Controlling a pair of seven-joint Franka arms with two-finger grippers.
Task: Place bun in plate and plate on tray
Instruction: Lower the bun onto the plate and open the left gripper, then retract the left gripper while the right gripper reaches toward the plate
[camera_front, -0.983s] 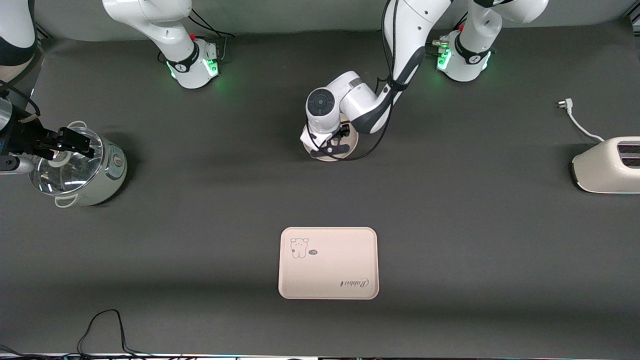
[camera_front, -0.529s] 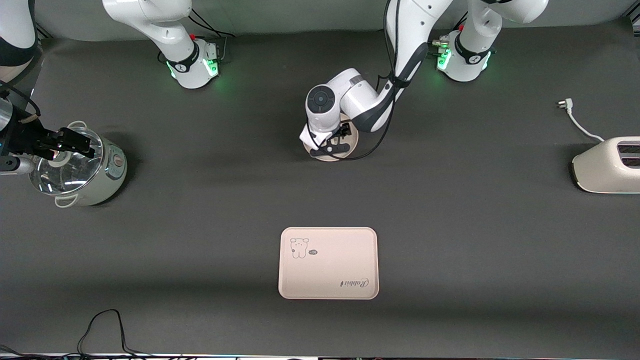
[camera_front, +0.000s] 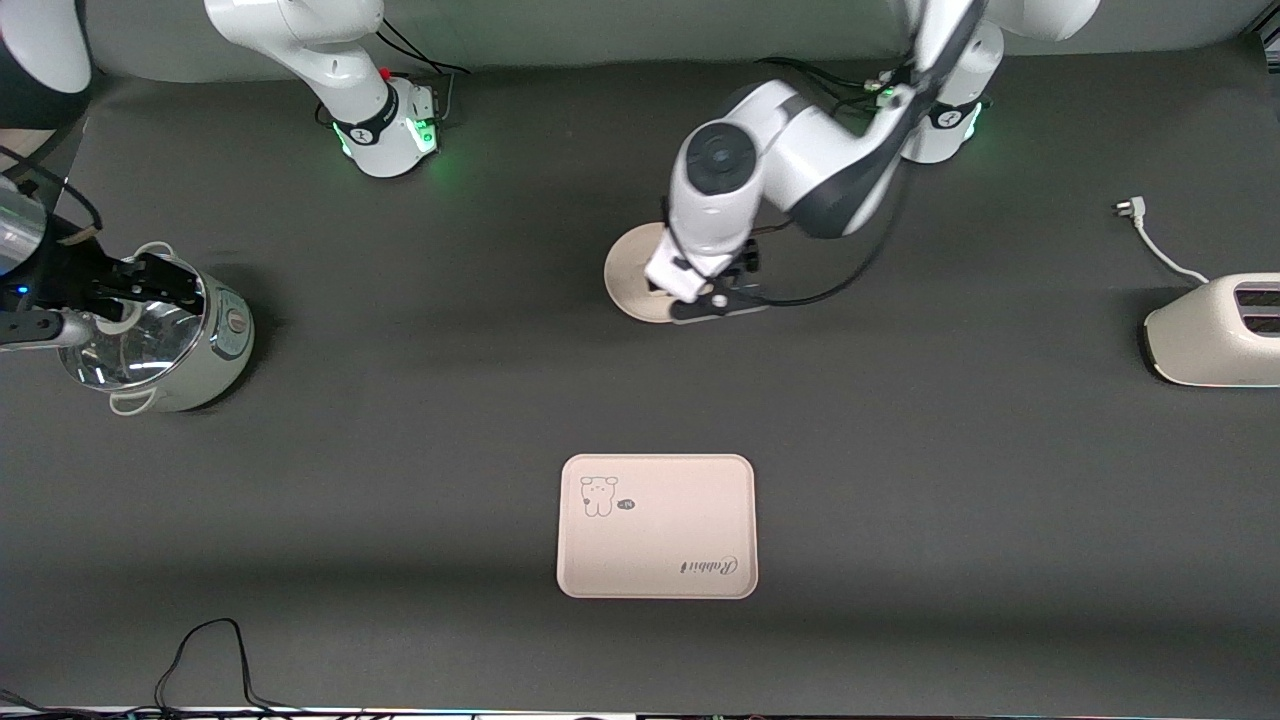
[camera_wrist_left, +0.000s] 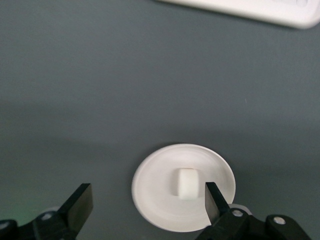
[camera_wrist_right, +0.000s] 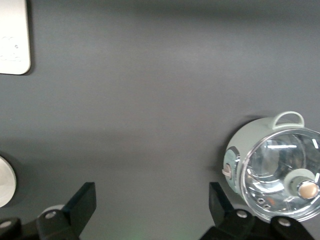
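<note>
The round cream plate (camera_front: 632, 283) lies on the dark table, farther from the front camera than the tray (camera_front: 657, 526). In the left wrist view the small off-white bun (camera_wrist_left: 187, 183) lies in the plate (camera_wrist_left: 155, 185). My left gripper (camera_front: 712, 300) hangs open and empty above the plate's rim toward the left arm's end, and hides the bun in the front view. Its fingers (camera_wrist_left: 80, 204) stand wide apart, and the gripper (camera_wrist_left: 147, 202) holds nothing. My right gripper (camera_front: 130, 285) is open and empty over the pot (camera_front: 165, 340). The tray's edge also shows in the left wrist view (camera_wrist_left: 260, 10).
A pale green pot with a glass lid (camera_wrist_right: 275, 167) stands at the right arm's end. A cream toaster (camera_front: 1215, 330) with a white cord and plug (camera_front: 1150, 235) stands at the left arm's end. A black cable (camera_front: 200, 655) lies near the front edge.
My left gripper has risen from the plate and shifted toward the left arm's end, uncovering most of the plate. The right arm has barely moved.
</note>
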